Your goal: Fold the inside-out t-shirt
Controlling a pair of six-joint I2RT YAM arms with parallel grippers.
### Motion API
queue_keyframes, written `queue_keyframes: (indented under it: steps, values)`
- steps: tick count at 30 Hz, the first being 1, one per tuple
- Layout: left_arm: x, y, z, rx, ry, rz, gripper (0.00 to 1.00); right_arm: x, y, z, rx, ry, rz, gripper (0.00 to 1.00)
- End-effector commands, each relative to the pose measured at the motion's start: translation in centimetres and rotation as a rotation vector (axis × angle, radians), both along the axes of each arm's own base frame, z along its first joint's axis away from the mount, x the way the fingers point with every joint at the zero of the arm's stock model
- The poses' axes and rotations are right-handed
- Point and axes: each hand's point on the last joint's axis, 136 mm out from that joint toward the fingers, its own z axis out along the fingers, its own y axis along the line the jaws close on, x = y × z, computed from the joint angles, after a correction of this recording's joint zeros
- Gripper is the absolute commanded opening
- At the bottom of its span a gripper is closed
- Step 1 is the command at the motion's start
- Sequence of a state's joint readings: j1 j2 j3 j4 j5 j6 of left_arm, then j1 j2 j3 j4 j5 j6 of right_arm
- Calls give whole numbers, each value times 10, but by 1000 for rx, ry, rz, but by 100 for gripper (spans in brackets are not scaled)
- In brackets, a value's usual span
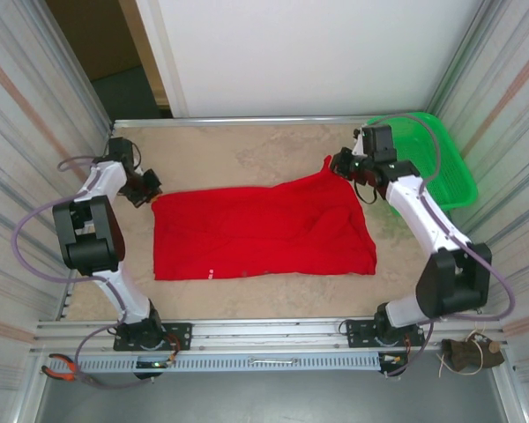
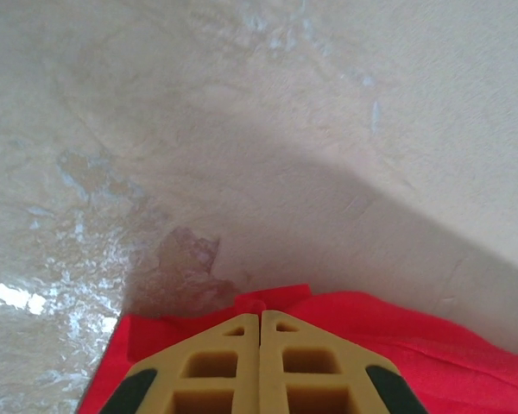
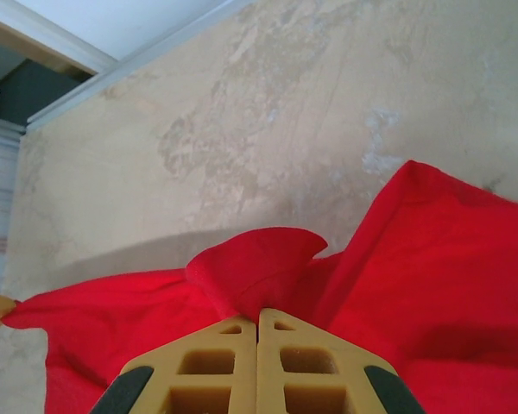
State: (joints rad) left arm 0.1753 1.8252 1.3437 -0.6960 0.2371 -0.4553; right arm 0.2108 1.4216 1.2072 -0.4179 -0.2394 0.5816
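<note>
- The t-shirt [image 1: 264,233] lies spread flat mid-worktop [image 1: 238,141], with its far right corner pulled up in a peak.
- Your left pincer [image 2: 259,316] has its tips together, pinching the far left corner of the cloth. Your right pincer [image 3: 259,312] is clamped on the raised far right corner.
- Expect light, limp cloth that sags and wrinkles. Hold it at corners or hems and keep both ends level.
- There is bare worktop beyond the far edge. The near hem sits well back from the rail [image 1: 264,328].
- The basket [image 1: 436,167] is just beside the right pincer, so mind it.
</note>
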Motion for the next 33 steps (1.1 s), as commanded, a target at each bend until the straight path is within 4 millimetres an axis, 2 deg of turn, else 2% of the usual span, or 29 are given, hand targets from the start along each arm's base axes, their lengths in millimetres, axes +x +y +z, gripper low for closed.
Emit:
queue_keyframes:
  steps: [1,7,13,19,24,25,26,27,28,31,33]
  values:
    - [-3,-3,6,-40,-19,28,0,-18,-5,11,3,-32,-51,0]
    - [-16,-4,9,-53,-31,62,0,-56,-13,10,-16,-30,-78,0]
    - [-26,-4,-1,-84,-22,93,0,-91,-15,-2,-28,-5,-88,0]
    - [-27,0,-10,-87,3,108,0,-123,-13,-35,-36,56,-94,0]
    - [-32,3,-22,-87,37,120,0,-153,-3,-70,-63,128,-85,0]
    - [-33,3,-24,-96,43,121,2,-159,-4,-77,-80,141,-91,10]
    - [-36,2,-25,-100,49,122,8,-166,-7,-82,-101,154,-102,24]
    - [-38,3,-25,-95,51,126,17,-171,-13,-85,-124,160,-126,34]
    - [-42,6,-24,-85,58,138,28,-174,-19,-85,-138,160,-145,38]
    - [-51,14,-10,-42,22,177,46,-174,-34,-68,-152,107,-200,44]
    - [-55,17,5,-18,-19,192,52,-167,-38,-53,-145,75,-201,44]
